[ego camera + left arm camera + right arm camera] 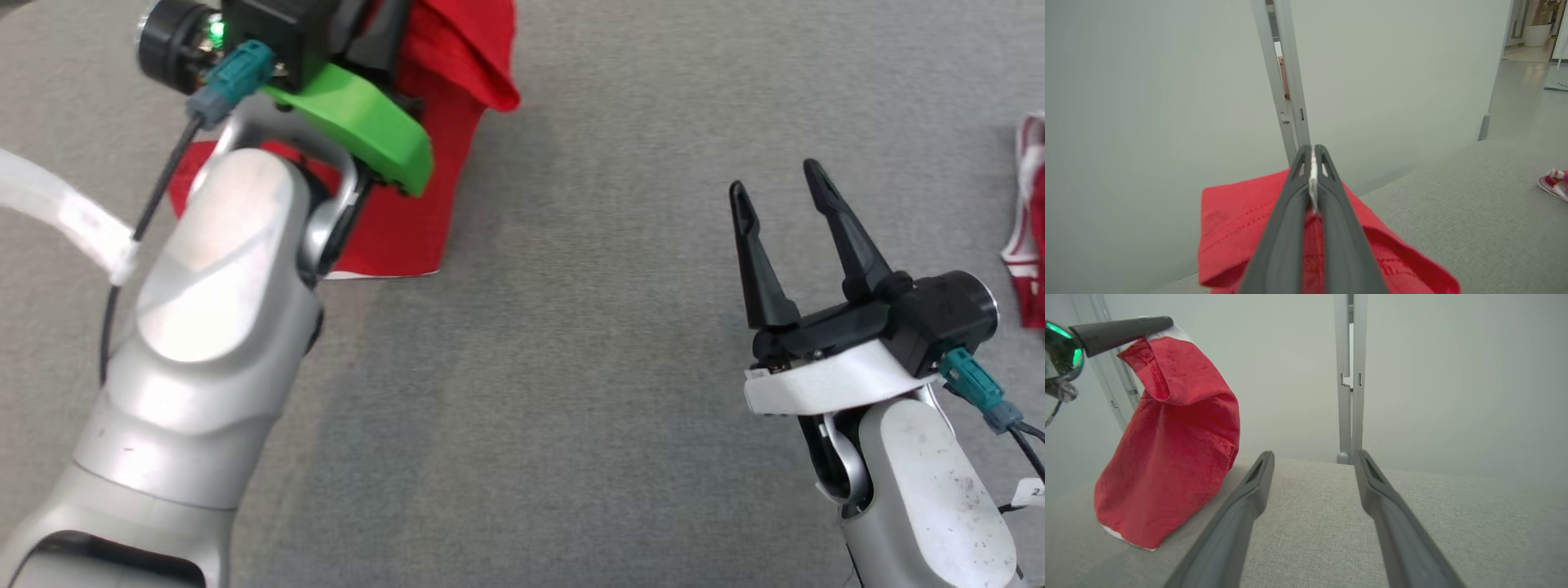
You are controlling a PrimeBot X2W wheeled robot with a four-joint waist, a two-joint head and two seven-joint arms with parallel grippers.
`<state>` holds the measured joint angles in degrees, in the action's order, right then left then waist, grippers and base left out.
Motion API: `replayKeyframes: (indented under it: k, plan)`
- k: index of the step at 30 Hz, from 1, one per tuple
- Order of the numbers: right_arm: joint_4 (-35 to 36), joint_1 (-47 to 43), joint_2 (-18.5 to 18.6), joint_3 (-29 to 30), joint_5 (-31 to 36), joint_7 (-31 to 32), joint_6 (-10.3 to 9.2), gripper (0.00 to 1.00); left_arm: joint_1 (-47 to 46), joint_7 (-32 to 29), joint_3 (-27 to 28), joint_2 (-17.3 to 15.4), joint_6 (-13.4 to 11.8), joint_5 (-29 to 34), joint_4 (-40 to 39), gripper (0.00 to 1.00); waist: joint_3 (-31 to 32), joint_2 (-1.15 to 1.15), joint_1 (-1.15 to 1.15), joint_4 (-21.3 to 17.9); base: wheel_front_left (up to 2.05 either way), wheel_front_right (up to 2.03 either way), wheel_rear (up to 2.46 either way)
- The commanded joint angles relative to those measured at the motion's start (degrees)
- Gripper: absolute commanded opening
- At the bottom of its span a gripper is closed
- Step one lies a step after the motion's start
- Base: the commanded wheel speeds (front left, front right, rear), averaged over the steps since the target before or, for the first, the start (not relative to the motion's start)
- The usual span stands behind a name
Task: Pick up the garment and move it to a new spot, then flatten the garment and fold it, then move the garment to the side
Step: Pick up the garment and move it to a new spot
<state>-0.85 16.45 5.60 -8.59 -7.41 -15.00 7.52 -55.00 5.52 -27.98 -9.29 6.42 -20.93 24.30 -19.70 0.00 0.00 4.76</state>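
Pickup seems underway: your left end effector point(1313, 153) pinches the red garment point(1167, 457), hem touching the surface point(571, 367), right end effector point(774, 177) spread empty; lift clear, then carry.

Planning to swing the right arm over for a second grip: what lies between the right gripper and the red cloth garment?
Only bare grey woven surface between the right gripper and the red cloth garment; the head view shows it.

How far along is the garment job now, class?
Done: the left jaws are shut on the red garment, holding its top edge up. In hand: the pickup, since its lower edge touches the grey surface. Left: moving, flattening, folding, setting aside. The right jaws stand open, empty.
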Motion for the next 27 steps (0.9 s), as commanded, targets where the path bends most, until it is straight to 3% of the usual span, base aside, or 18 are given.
replayKeyframes:
  k: [1, 11, 22, 24, 27]
  plan:
    - [0.16, 0.66, -0.42, 0.07, -0.44, -0.22, -0.06, 1.0, -0.19, -0.74, -0.41, 0.68, -0.72, 0.27, -1.2, 0.0, -0.77, 0.0, 0.0, -4.86, 0.0, 0.0, 0.0]
    - [-0.17, 1.88, -2.12, 0.09, -1.55, -0.21, -0.06, 1.0, -1.76, -2.12, -5.12, 5.44, -4.2, 0.36, -1.9, 0.0, -3.15, 0.0, 0.0, -13.87, 0.0, 0.0, 0.0]
    - [-0.83, 3.14, -2.67, -1.85, -3.04, -0.21, -0.06, 1.0, -9.4, 5.47, -11.79, 6.25, -11.13, -6.01, 5.5, 0.0, -5.07, 0.0, 0.0, -19.76, 0.0, 0.0, 0.0]
    - [-0.86, 2.94, -2.7, -2.05, -3.59, -0.21, -0.06, 1.0, -10.73, 6.2, -13.62, 6.2, -12.42, -6.68, 7.83, 1.0, -5.12, 0.0, 0.0, -19.9, 0.0, 0.0, 0.0]
    - [-1.09, 2.52, -2.72, -2.15, -4.2, -0.21, -0.05, 1.0, -11.7, 7.29, -15.82, 6.19, -13.2, -8.22, 10.56, 1.0, -4.84, 0.0, 0.0, -19.52, 0.0, 0.0, 0.0]
